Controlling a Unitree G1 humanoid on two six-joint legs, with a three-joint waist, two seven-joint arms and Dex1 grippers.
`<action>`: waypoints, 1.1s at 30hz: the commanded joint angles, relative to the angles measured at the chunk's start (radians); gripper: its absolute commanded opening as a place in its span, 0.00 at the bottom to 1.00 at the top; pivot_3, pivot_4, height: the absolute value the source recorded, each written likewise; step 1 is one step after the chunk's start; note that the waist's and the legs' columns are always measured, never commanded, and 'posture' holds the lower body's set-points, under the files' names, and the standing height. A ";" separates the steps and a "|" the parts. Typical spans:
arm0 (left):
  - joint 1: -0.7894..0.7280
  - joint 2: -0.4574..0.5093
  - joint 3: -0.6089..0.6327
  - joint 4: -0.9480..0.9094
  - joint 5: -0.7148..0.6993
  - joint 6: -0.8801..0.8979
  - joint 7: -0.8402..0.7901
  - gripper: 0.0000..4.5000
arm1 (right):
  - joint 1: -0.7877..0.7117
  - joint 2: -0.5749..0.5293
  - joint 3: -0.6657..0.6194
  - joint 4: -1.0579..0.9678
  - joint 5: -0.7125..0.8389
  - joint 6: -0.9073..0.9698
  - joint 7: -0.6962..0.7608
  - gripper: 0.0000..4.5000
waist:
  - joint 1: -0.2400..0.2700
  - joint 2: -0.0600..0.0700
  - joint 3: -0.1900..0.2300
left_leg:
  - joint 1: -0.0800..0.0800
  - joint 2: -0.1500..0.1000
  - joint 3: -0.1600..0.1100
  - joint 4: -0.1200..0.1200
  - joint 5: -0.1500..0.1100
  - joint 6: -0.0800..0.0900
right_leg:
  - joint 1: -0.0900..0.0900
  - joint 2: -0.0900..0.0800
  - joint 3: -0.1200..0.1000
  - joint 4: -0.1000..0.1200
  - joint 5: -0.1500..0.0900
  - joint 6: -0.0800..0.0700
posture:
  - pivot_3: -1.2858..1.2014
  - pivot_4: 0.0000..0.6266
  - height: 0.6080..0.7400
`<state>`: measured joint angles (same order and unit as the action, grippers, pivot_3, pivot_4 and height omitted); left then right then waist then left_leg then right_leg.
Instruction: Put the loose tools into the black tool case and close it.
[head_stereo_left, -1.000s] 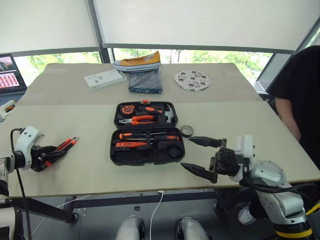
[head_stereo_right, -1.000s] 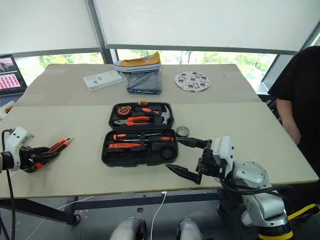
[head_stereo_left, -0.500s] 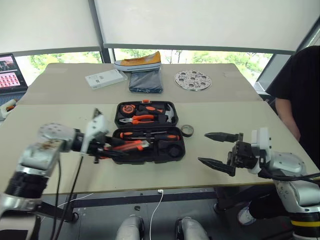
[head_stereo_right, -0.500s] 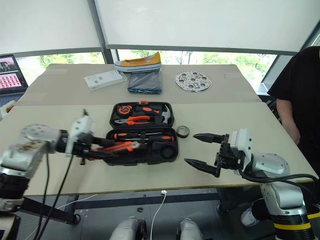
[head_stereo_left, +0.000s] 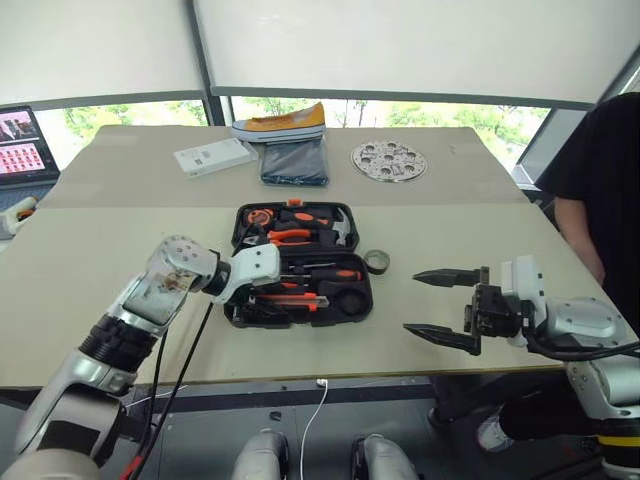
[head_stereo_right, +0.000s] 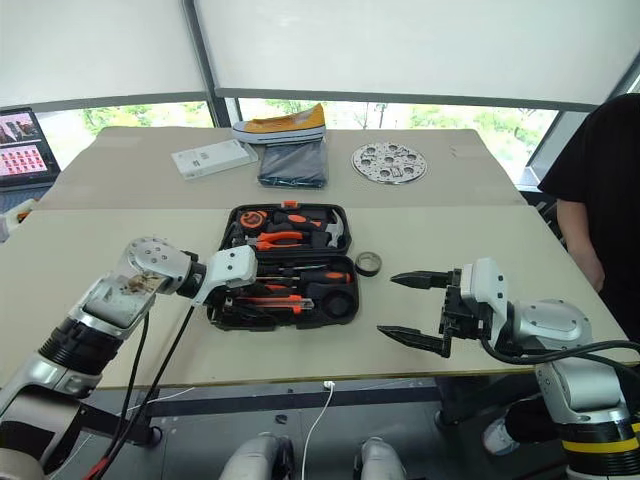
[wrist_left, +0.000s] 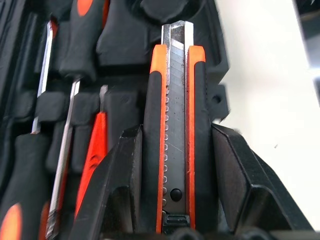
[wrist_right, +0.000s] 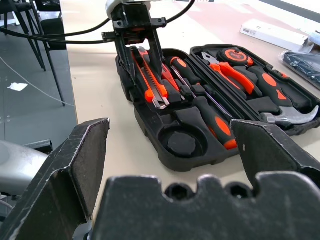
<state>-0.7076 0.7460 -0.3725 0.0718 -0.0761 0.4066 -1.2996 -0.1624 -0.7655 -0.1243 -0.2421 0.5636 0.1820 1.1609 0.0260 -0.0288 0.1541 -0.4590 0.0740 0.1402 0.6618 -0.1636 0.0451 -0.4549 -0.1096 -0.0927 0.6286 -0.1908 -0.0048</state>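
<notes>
Beige table (head_stereo_left: 120, 270) holding one open black tool case (head_stereo_left: 299, 265); left gripper (wrist_left: 172, 185) clamps one orange utility knife (wrist_left: 175, 125) over its near half; right gripper (head_stereo_left: 447, 305) gapes empty beside one tape roll (head_stereo_left: 376, 262)

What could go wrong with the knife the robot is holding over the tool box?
The left claw holds the utility knife over the black tool case, above screwdrivers already lying there. It might land on them instead of in its own slot. The tape roll sits outside, so the case could get closed without it.
</notes>
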 joint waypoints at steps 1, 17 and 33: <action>-0.023 -0.027 -0.004 0.009 0.022 -0.009 0.016 0.34 | 0.007 0.003 -0.020 -0.044 0.011 0.009 -0.020 1.00 | 0.003 0.000 0.000 | 0.000 0.000 0.000 0.000 0.000 0.000 | 0.000 0.000 0.000 0.000 0.000 0.000 | 0.52 0.24 1.00; -0.014 -0.107 0.018 0.042 0.015 0.031 0.046 0.34 | 0.005 0.029 0.006 -0.077 0.016 0.035 -0.052 1.00 | 0.015 0.000 0.000 | 0.000 -0.003 -0.002 0.002 0.000 0.001 | 0.002 -0.003 -0.001 0.000 -0.001 0.000 | 0.52 0.24 1.00; 0.008 -0.100 0.027 -0.032 -0.002 0.094 0.035 0.85 | 0.005 0.036 0.005 -0.079 0.020 0.042 -0.060 1.00 | 0.013 0.000 0.000 | 0.000 -0.004 -0.002 0.003 0.001 0.003 | 0.002 -0.003 0.000 0.000 -0.001 0.001 | 0.52 0.24 1.00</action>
<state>-0.7075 0.6464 -0.3454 0.0876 -0.0411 0.4866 -1.2297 -0.1471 -0.7290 -0.1014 -0.2906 0.5698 0.2196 1.1068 0.0386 -0.0289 0.1541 -0.4592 0.0705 0.1378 0.6643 -0.1630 0.0481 -0.4528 -0.1122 -0.0932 0.6291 -0.1922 -0.0038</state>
